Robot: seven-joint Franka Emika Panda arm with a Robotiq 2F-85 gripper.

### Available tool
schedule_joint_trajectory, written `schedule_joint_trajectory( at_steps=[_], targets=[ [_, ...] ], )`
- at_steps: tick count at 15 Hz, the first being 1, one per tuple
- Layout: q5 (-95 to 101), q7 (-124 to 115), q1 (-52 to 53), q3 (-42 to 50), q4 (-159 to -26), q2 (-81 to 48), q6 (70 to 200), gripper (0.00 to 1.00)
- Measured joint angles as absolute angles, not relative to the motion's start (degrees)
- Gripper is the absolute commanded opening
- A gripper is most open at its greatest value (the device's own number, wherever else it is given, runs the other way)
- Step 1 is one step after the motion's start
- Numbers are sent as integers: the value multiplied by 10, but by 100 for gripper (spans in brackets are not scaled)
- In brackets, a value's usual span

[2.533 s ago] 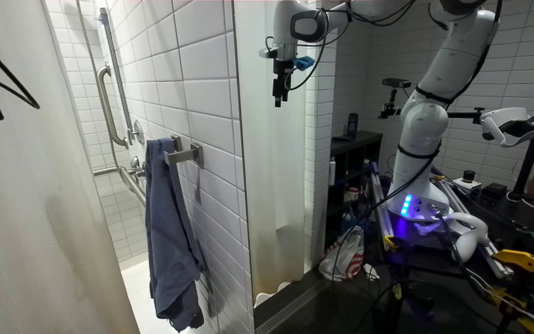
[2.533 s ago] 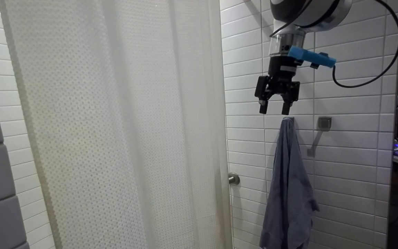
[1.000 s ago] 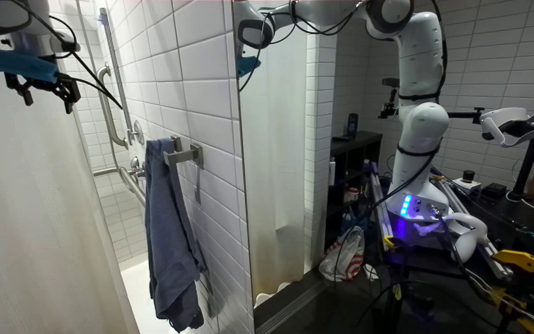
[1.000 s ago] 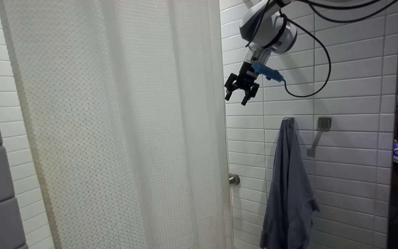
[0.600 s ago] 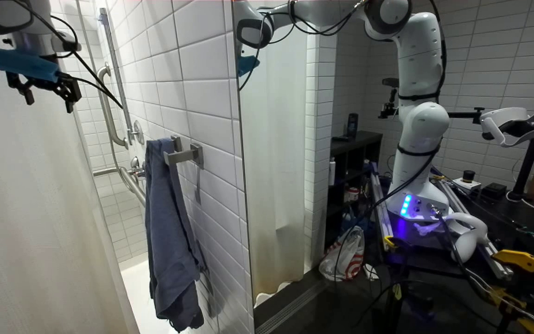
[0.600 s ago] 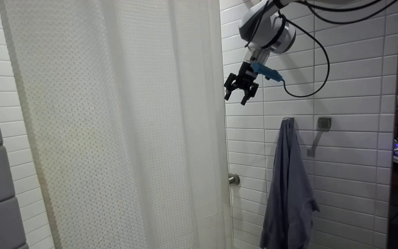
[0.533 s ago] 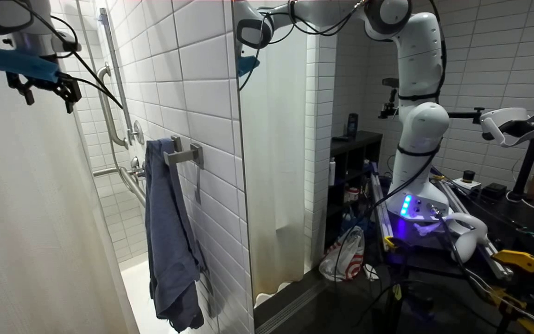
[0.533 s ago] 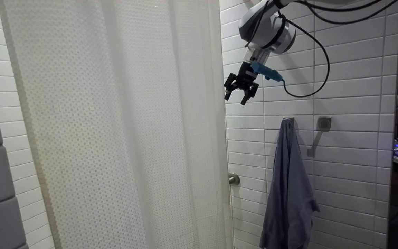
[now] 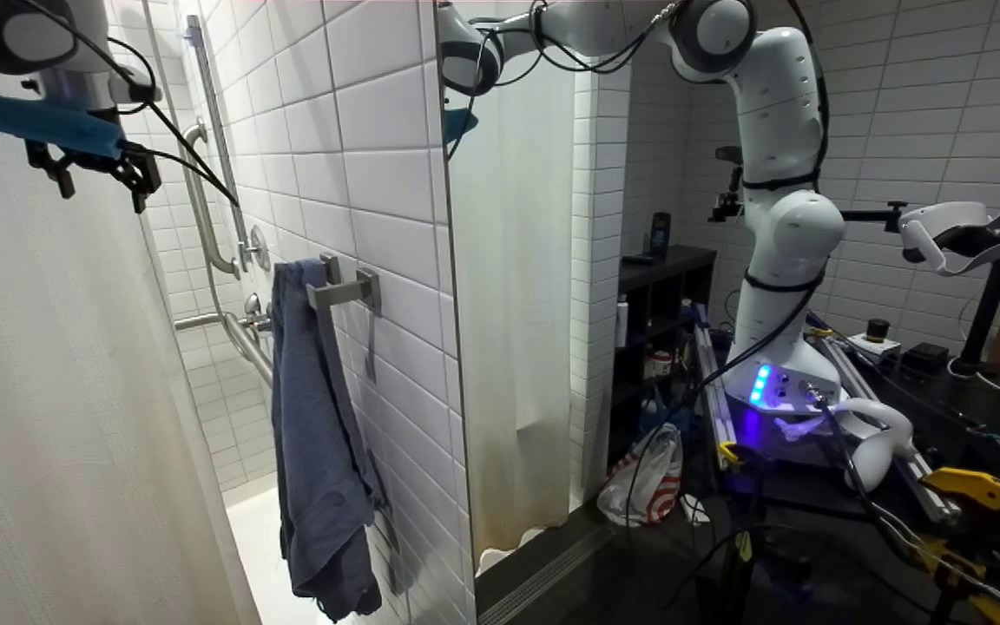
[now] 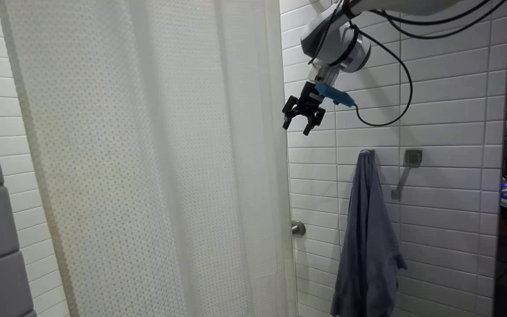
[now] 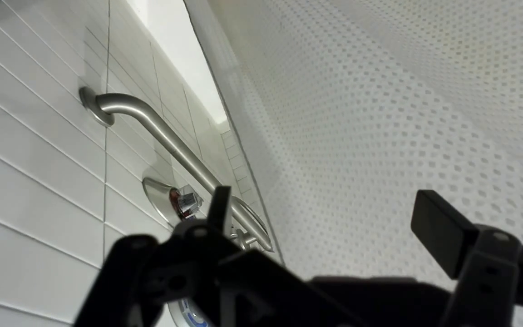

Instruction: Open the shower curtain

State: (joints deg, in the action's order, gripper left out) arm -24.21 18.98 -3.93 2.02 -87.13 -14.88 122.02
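The shower curtain point(image 9: 57, 391) is a tall off-white sheet with soft folds. It also shows in an exterior view point(image 10: 183, 154), hanging across the left and middle. My gripper point(image 9: 102, 196) is open and empty, high up near the curtain's edge. In an exterior view the gripper point(image 10: 296, 127) is tilted, just right of that edge. In the wrist view the dotted curtain point(image 11: 379, 113) fills the right side. Its edge runs slantwise between the two fingers of the gripper point(image 11: 327, 218) in the picture. The depth between fingers and curtain cannot be told; no grip shows.
A blue-grey towel point(image 9: 318, 434) hangs from a hook on the white tiled wall point(image 10: 447, 211), below and right of the gripper. A second hook point(image 10: 413, 157) sticks out beside it. A metal grab bar point(image 11: 166, 136) and a shower valve point(image 11: 184, 202) are on the wall.
Over the earlier frames the arm turned and tilted the gripper, bringing it from above the towel to the curtain's edge. In the last half second it shifted slightly. The curtain looks unchanged.
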Motion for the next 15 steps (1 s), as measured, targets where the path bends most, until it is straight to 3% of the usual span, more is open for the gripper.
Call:
schedule_joint_trajectory(
  at_steps=[15],
  targets=[
    [-242,194,-89,-28,-592,-341,1101,100]
  ],
)
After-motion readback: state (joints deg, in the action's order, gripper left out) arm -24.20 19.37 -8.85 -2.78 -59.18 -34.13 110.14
